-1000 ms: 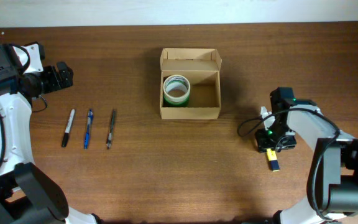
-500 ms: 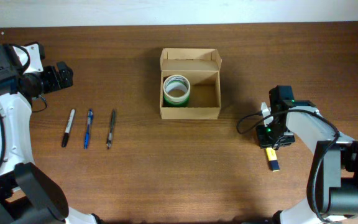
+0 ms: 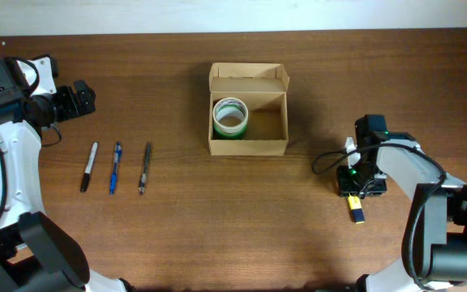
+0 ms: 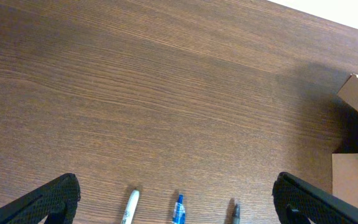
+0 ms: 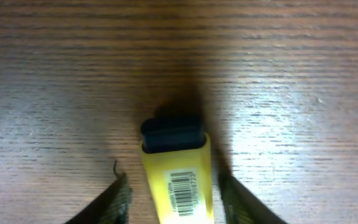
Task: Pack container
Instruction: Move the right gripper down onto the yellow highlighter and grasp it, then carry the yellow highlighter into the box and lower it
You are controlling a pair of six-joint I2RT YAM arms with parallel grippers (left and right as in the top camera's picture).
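**Robot body.** My left arm [image 3: 6, 154] and right arm [image 3: 408, 162] have white shells between black joints, and each trails a looped black cable [image 3: 327, 162]. A green light [image 3: 349, 172] glows at my right wrist. The left hand [image 3: 83, 99] is black, with matte, angular fingers [image 4: 48, 199]. The right fingers [image 5: 117, 202] appear olive-grey.

I see the surface [image 5: 278, 74] as dark brown wood grain, smooth, with a soft sheen under the right wrist light. The container [image 3: 248, 147] is plain matt tan cardboard. The yellow marker [image 5: 179, 186] looks like smooth plastic, its black cap [image 5: 171, 134] duller, and it carries a printed barcode label [image 5: 184, 190].
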